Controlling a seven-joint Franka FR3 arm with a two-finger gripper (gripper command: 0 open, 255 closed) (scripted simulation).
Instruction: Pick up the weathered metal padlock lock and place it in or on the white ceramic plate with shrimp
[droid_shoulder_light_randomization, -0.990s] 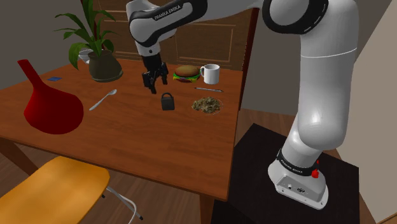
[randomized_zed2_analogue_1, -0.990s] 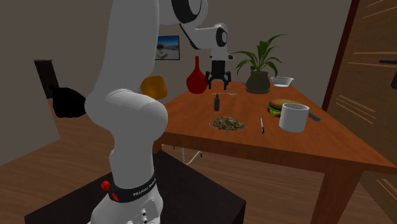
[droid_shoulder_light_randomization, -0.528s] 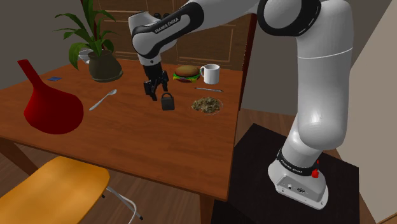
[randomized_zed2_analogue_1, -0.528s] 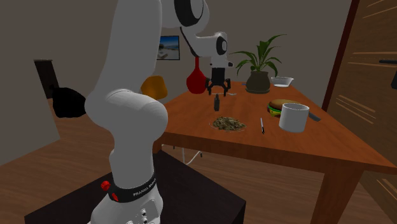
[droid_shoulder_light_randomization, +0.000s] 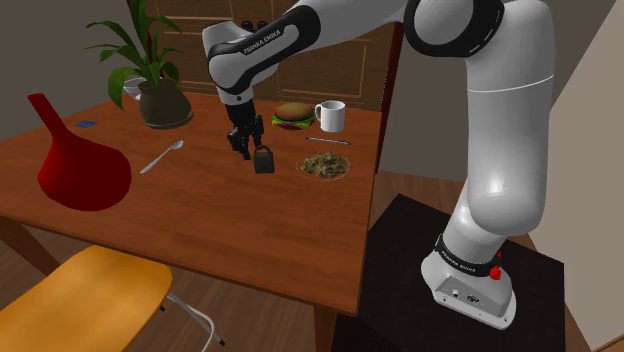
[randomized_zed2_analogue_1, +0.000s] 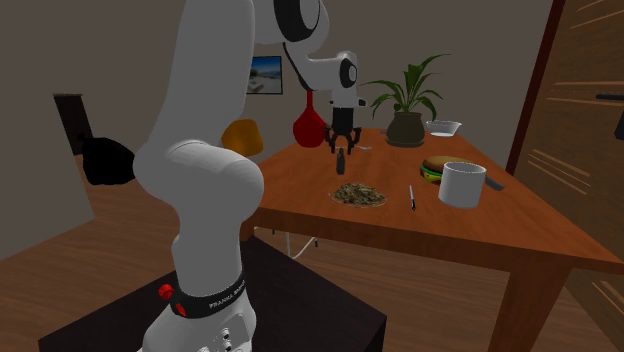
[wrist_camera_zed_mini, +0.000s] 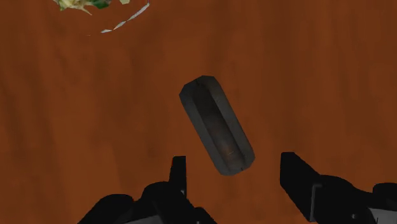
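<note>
A reddish-brown wooden desk (droid_shoulder_light_randomization: 200, 220) takes up the middle of the room. In the shoulder view, a chair (droid_shoulder_light_randomization: 85, 290) with a yellow-orange seat and thin metal legs stands at the desk's near left corner. The floor (randomized_zed2_analogue_1: 80, 285) is brown wood. Brown panelled woodwork (droid_shoulder_light_randomization: 345, 55) rises beyond the desk's far edge. The walls (randomized_zed2_analogue_1: 120, 60) are plain grey. In the second exterior view a small framed picture (randomized_zed2_analogue_1: 265, 74) hangs on the far wall. The light is dim and even.

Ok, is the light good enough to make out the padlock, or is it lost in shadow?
Wrist view: even light, no glare, the dark grey padlock clear against the brown table. Shoulder view: the padlock blends with the black gripper beside it. Second exterior view: dim, the padlock just a small dark sliver.
</note>
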